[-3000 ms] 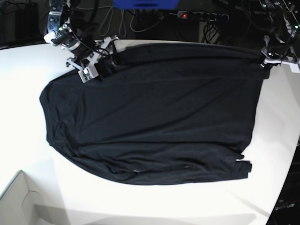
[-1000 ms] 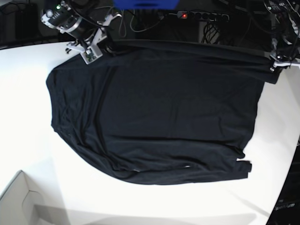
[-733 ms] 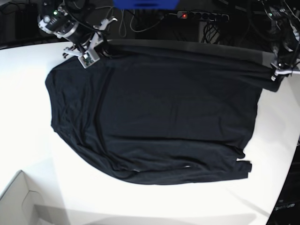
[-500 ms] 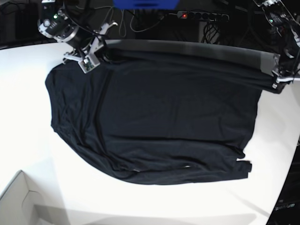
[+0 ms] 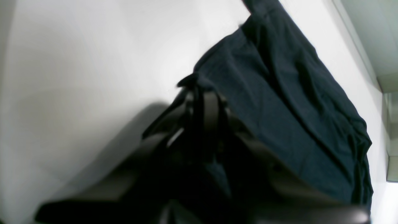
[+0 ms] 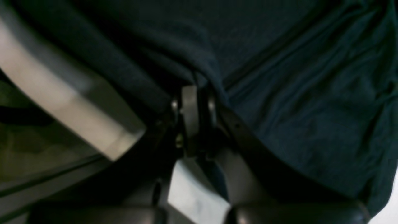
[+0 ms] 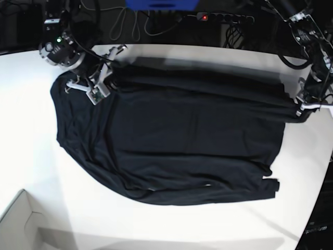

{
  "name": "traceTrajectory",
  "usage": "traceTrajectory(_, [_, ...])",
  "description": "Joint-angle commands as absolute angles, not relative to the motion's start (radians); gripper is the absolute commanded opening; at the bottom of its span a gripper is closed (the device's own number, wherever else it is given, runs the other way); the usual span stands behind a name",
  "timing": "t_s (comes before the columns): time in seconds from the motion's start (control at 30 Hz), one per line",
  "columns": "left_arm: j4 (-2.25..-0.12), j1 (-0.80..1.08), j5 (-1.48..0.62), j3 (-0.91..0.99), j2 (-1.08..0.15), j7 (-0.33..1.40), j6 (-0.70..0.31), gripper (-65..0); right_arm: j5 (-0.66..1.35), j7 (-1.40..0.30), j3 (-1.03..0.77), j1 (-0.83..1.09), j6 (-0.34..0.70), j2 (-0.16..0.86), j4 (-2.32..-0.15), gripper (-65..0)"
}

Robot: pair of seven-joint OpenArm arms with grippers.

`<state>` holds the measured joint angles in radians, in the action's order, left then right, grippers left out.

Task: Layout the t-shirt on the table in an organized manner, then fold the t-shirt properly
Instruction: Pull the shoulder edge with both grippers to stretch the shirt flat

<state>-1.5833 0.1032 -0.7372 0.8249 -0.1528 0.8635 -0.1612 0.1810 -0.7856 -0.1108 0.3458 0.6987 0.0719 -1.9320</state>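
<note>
The black long-sleeved t-shirt (image 7: 177, 140) lies spread on the white table (image 7: 171, 224). Its far edge is lifted and drawn in over the body. My right gripper (image 7: 101, 83), at the left of the base view, is shut on the shirt's far left edge. The right wrist view shows its fingers (image 6: 190, 102) pinching dark fabric (image 6: 295, 93). My left gripper (image 7: 304, 107), at the right of the base view, is shut on the far right corner. In the left wrist view its fingers (image 5: 209, 107) clamp the shirt's edge (image 5: 279, 93) above the table (image 5: 77, 62).
A white box corner (image 7: 21, 224) sits at the front left. A power strip (image 7: 223, 18), cables and a blue object (image 7: 161, 4) lie beyond the table's far edge. The table's curved edge runs down the right side (image 7: 320, 198).
My left gripper has moved from the table's far edge toward the front, carrying the shirt's far edge with it. The lifted strip now lies over the shirt's body.
</note>
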Motion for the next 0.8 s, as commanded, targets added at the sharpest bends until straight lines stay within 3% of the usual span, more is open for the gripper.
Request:
traceTrajectory(0.0, [-1.586, 0.081, -0.751, 0.819, -0.17, 0.839, -0.165, -64.9, 0.189, -0.766, -0.114, 0.332, 0.698, 0.079, -1.936, -65.0])
traceTrajectory(0.3, [-1.512, 0.024, -0.751, 0.812, -0.193, 0.837, -0.163, -64.9, 0.189, -0.765, -0.114, 0.289, 0.698, 0.099, -1.839, -65.0])
traceTrajectory(0.77, [-1.523, 0.133, -0.76, 0.822, -0.223, 0.839, -0.168, -64.9, 0.196, -0.766, -0.113, 0.473, 0.698, 0.114, -1.992, -65.0])
